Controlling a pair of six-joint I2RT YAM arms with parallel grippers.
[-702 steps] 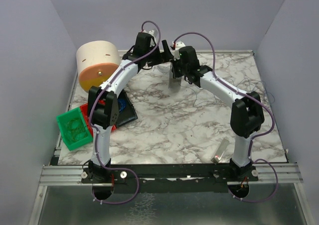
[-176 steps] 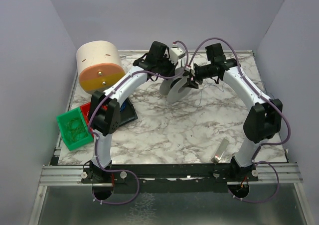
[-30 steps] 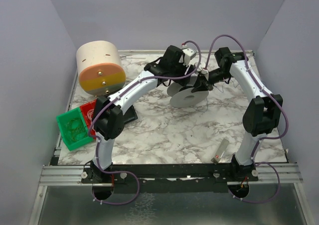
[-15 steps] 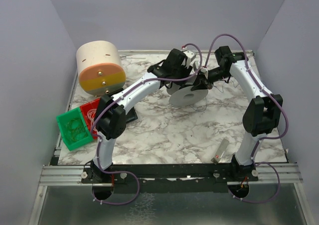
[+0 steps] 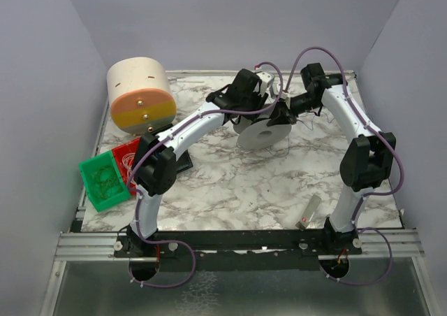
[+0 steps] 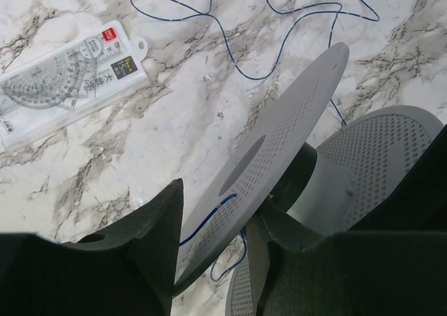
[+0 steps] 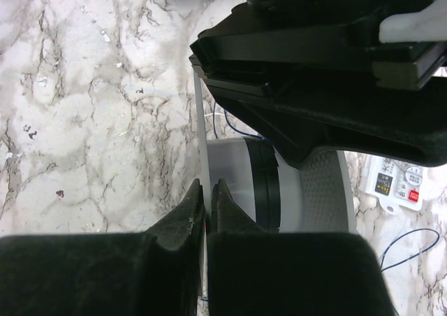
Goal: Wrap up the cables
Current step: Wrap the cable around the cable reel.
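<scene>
Wrapping looks barely begun: the wire (image 6: pixel 234 64) mostly lies loose on the far tabletop (image 5: pixel 230 183), with one strand reaching the spool (image 5: pixel 264 135). The right pincer (image 7: pixel 207 194) pinches a flange edge. The left pincer (image 6: pixel 216 211) sits half-closed astride the other flange, grip unclear.

Seen from above, the left gripper (image 5: pixel 253 117) and right gripper (image 5: pixel 283 115) crowd the spool (image 5: pixel 264 135) at its 12 o'clock; bare table (image 5: pixel 230 183) toward 6 o'clock gives passage.
</scene>
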